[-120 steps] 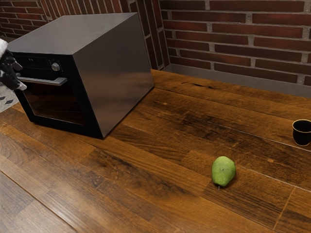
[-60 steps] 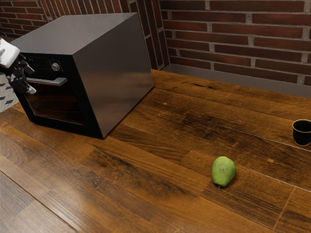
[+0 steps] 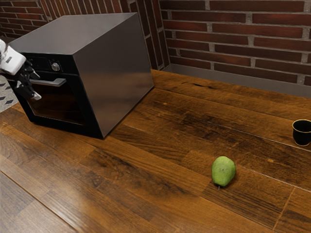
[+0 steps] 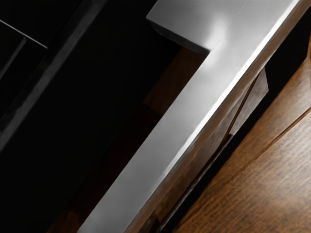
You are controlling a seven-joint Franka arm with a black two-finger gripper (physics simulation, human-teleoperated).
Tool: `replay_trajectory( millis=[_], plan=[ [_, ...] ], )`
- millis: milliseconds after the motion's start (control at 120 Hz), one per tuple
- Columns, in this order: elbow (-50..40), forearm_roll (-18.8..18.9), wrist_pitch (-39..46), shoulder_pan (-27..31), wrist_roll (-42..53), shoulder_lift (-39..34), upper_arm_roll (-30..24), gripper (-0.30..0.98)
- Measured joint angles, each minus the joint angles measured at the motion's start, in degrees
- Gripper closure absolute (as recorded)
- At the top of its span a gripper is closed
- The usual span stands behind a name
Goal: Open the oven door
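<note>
My gripper point(image 3: 36, 86) is at the exterior view's left, in front of the oven point(image 3: 114, 68). Its two fingers stand apart, one near the top of the handle's level and the other lower, before the dark glass. The silver handle point(image 3: 54, 82) runs across the top of the oven door point(image 3: 59, 104), which lies flush with the oven's front. From the hand, the handle point(image 4: 160, 141) appears close up as a broad diagonal bar. Whether either finger touches it, I cannot tell.
A round knob point(image 3: 55, 66) sits on the panel above the door. On the wooden table point(image 3: 141, 170) lie a green fruit point(image 3: 223, 171) and, farther toward the exterior view's right, a black cup point(image 3: 302, 133) with a gold rim. A brick wall point(image 3: 233, 39) rises behind.
My hand has come in from the exterior view's left edge, moving rightward and a little down to the handle. Oven, fruit and cup have kept their positions.
</note>
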Motion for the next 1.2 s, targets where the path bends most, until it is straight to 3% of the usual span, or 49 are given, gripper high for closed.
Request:
replay_trajectory(
  millis=[50,100,125,183,217,250,283,317,358,400,458,583,900,1017,1200],
  plan=[
    [-3.8,-0.2,0.1,-0.3,0.3,-2.6,0.0,0.00],
    [-17.3,0.3,1.5,-0.6,0.6,-13.0,-0.9,0.06],
    [-29.0,2.2,2.5,0.3,0.7,-22.5,-3.2,0.14],
    [-51.7,6.1,2.3,-0.3,1.0,-49.7,-9.7,0.09],
    [-50.7,8.0,-0.7,-0.7,1.1,-62.0,-17.6,0.07],
    [-39.0,8.0,-3.8,-0.9,1.0,-65.2,-20.6,0.06],
    [-27.2,5.5,-6.4,-0.8,0.1,-61.3,-20.3,0.05],
    [-17.3,3.7,-9.0,-0.8,-2.6,-52.9,-21.3,0.04],
    [-10.9,4.6,-12.3,-0.8,-7.9,-43.3,-25.2,0.03],
    [-8.0,7.5,-15.1,-1.0,-13.4,-35.3,-29.9,0.03],
    [-5.6,9.7,-18.5,-1.1,-20.8,-26.1,-32.5,0.02],
    [-3.0,13.0,-24.0,-0.4,-33.7,-16.1,-35.2,0.01],
    [-2.2,14.5,-29.1,-0.9,-54.8,-13.3,-35.5,0.00],
    [-2.2,14.2,-29.6,-14.8,-60.1,-13.4,-21.2,0.00],
    [-2.2,13.7,-30.1,-17.5,-66.7,-13.4,-17.9,0.00]
  ],
)
